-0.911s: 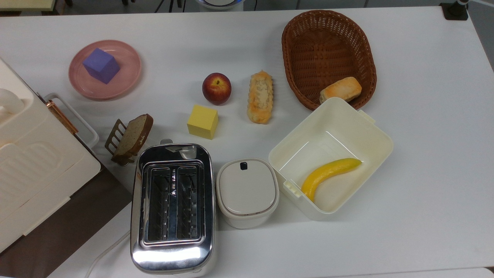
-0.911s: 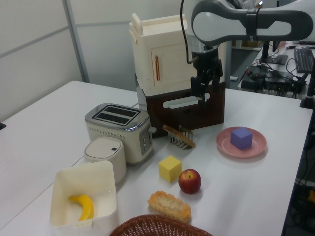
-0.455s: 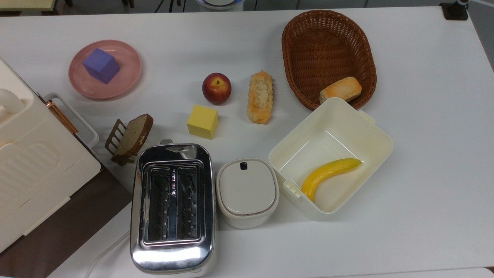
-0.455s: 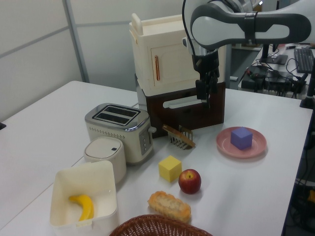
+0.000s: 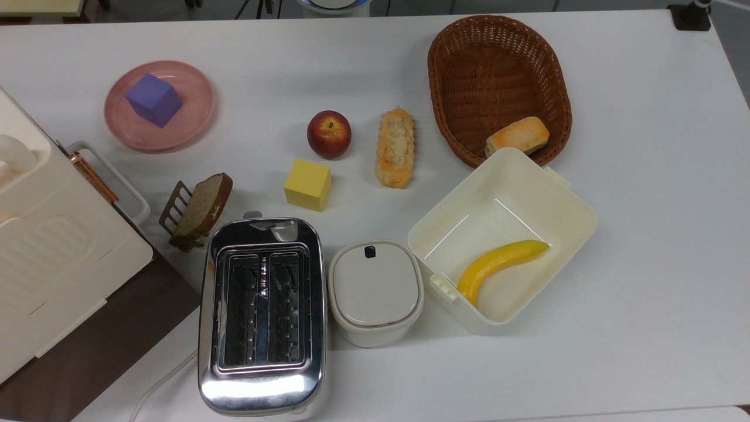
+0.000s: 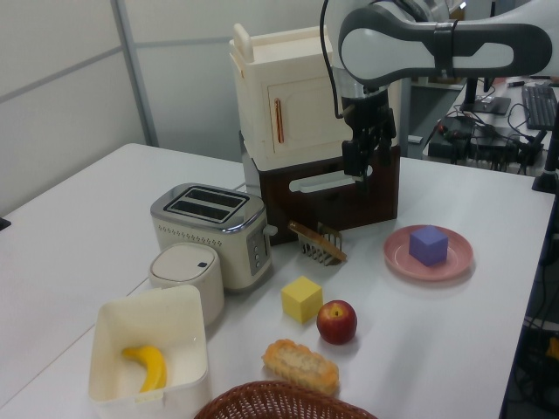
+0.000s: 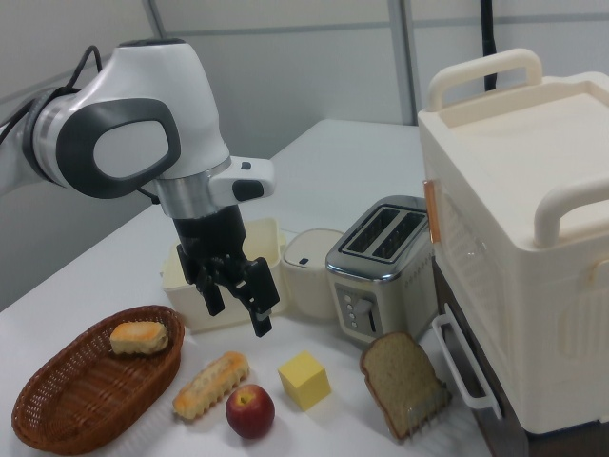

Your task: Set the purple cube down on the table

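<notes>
The purple cube (image 5: 154, 99) (image 6: 429, 245) rests on the round pink plate (image 5: 193, 120) (image 6: 400, 258) near a far corner of the white table (image 5: 644, 246) (image 6: 79, 218). My gripper (image 6: 356, 168) (image 7: 237, 312) hangs high in the air, open, with nothing between its fingers. In the left view it is up and to the left of the plate, in front of the cream cabinet, well apart from the cube. In the right view it hovers above the apple and the bread roll.
A yellow cube (image 5: 307, 184), an apple (image 5: 329, 133) and a bread roll (image 5: 395, 146) lie mid-table. Around them are a wicker basket (image 5: 498, 58), a cream box (image 5: 580, 217) holding a banana, a toaster (image 5: 261, 313), a lidded pot (image 5: 375, 290), a toast rack (image 5: 170, 214) and a cabinet (image 5: 53, 258).
In the left view the gripper has swung slightly right and then back left, staying high. The purple cube and the other things have not moved.
</notes>
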Robot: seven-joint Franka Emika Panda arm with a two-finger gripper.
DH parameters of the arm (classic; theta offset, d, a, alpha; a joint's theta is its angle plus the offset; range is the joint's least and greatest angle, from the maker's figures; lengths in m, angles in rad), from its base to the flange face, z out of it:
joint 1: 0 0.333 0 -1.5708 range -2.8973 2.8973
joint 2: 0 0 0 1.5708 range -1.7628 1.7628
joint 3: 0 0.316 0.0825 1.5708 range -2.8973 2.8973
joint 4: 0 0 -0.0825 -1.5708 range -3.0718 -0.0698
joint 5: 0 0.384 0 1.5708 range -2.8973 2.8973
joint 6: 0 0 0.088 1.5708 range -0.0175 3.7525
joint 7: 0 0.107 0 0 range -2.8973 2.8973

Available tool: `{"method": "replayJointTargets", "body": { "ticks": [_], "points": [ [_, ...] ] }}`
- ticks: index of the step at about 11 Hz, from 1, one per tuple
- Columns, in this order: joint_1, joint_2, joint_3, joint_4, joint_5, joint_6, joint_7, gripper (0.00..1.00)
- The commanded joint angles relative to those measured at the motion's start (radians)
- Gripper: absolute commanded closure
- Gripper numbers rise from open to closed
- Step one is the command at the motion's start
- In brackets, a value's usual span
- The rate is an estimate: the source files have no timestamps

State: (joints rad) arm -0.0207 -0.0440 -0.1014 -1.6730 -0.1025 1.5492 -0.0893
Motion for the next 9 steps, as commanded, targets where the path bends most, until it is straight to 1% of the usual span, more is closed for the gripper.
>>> {"method": "replayJointTargets", "body": {
  "ticks": [1,3,5,7,9],
  "points": [
    [-0.028,-0.027,0.002,-0.022,0.021,0.023,0.037,0.00],
    [-0.083,-0.034,0.000,-0.022,0.036,0.054,0.104,0.00],
    [-0.114,-0.053,-0.004,-0.040,0.044,0.068,0.137,0.00],
    [-0.151,-0.053,-0.004,-0.039,0.082,0.089,0.190,0.00],
    [-0.189,-0.056,-0.009,-0.060,0.080,0.092,0.262,0.00]
  ]
}}
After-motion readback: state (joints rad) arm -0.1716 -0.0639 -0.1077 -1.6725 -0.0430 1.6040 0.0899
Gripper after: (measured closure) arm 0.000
